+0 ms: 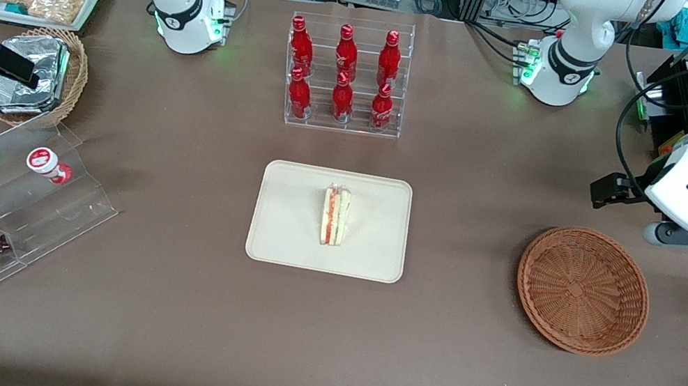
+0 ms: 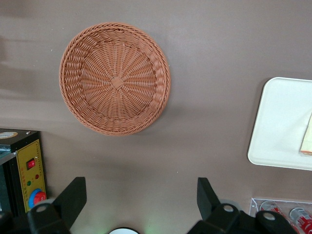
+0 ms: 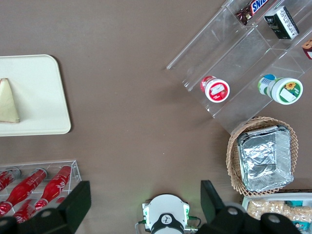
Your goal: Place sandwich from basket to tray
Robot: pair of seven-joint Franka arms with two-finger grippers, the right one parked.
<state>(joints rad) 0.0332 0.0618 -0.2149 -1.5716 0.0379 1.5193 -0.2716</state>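
Sandwich on tray — pincer wide open, empty.

white franka arm, black jaws

glossy white rounded shells, black joint bands, green base lights, black cables; gripper jaws black, spread wide.

You're looking at open brown table betw. the tray and the basket w/ nothing lying in that lane. The gripper is hanging above the table near the basket, fingers spread wide, nothing betw. them. The sandwich is sitting mid-tray, leaving bare tray surface on either side. The bottle rack is standing farther from the front camera than the tray, w/ a clear strip betw. them. Toward the working arm's end, a control box is standing clear of the basket's edge.
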